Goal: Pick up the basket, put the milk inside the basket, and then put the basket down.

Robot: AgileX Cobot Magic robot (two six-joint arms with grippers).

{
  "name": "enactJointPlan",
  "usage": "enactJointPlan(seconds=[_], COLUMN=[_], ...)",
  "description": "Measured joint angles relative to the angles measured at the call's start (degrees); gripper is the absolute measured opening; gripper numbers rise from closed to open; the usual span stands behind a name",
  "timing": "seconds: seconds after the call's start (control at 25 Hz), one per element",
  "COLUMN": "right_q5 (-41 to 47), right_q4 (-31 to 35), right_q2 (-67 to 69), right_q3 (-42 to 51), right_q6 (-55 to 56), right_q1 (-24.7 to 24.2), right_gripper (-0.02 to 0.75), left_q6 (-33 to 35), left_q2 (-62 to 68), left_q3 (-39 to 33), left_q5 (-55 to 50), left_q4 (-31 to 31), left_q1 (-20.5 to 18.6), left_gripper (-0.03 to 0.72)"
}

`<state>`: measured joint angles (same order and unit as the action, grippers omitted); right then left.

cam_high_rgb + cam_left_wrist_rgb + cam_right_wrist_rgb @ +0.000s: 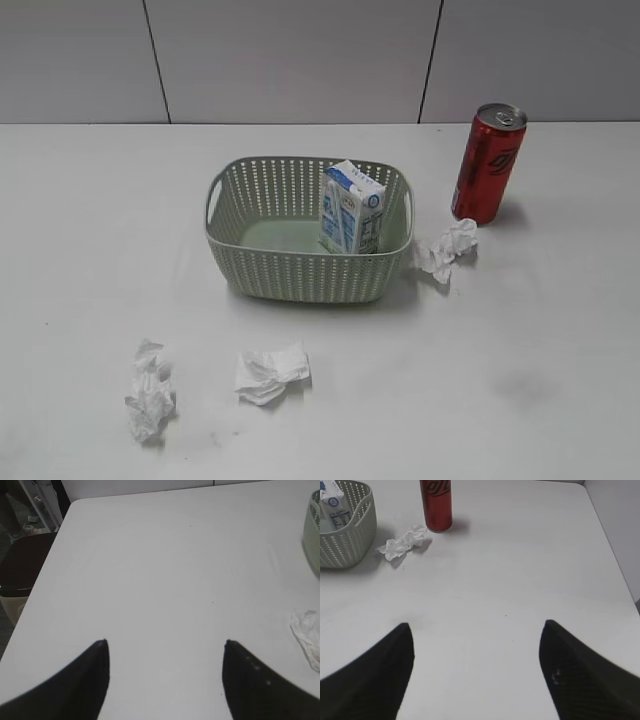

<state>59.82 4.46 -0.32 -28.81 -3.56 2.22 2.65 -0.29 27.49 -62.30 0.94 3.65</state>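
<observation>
The pale sage-green basket stands on the white table at mid-scene. The white and blue milk carton stands upright inside it, at its right end. The basket's edge shows at the right of the left wrist view and at the top left of the right wrist view, with the milk in it. My left gripper is open and empty over bare table left of the basket. My right gripper is open and empty over bare table right of it. Neither arm shows in the exterior view.
A red drink can stands right of the basket, also in the right wrist view. A crumpled tissue lies by the can. Two more tissues lie in front. A dark bin stands beyond the table's left edge.
</observation>
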Motion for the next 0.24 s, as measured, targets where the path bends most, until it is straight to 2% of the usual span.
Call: enactJointPlan(seconds=[0.24], right_q5=[0.0], right_q4=[0.06], right_q2=[0.0], right_q3=[0.0], right_q6=[0.0], right_q1=[0.0], right_gripper=[0.592], left_q6=[0.0], left_q2=[0.0], left_q3=[0.0], left_q5=[0.0], left_q4=[0.0], left_q1=[0.0], left_gripper=[0.477])
